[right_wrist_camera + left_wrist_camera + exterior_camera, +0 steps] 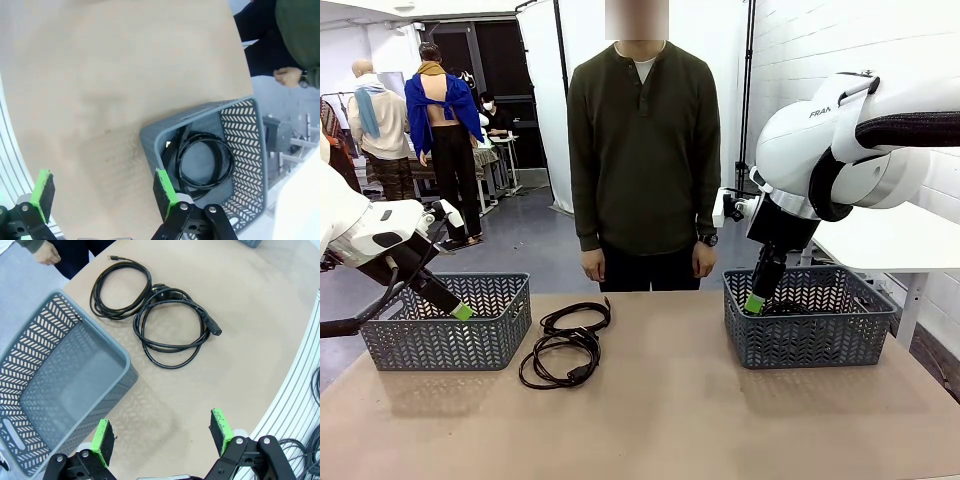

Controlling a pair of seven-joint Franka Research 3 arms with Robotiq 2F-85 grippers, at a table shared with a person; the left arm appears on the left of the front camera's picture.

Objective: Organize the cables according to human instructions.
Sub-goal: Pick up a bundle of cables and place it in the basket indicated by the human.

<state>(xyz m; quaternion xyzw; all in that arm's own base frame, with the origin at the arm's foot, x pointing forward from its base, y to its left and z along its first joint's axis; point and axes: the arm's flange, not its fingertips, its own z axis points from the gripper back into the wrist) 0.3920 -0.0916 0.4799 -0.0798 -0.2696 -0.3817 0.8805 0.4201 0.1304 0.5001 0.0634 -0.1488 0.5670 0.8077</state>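
Roughly halfway, I'd say. Nearest me, the left pincer [161, 432] is spread wide with nothing between its green pads. Its arm slants down, so it hangs over the tan tabletop [260, 315] right beside the grey lattice plastic basket [50, 340], which is empty. A bit beyond its fingertips lie two loosely coiled thin black power cords [161, 290], touching each other and not yet sorted. The right pincer [104, 192] is just as wide and empty, pointing nearly straight down with one pad over the rim of the second grey lattice basket [240, 130]. Just past that pad a black coiled cord [180, 162] already lies inside, though I can't count the strands. Farthest off, the person in the dark olive henley [643, 150] stands with hands down, pointing at nothing.
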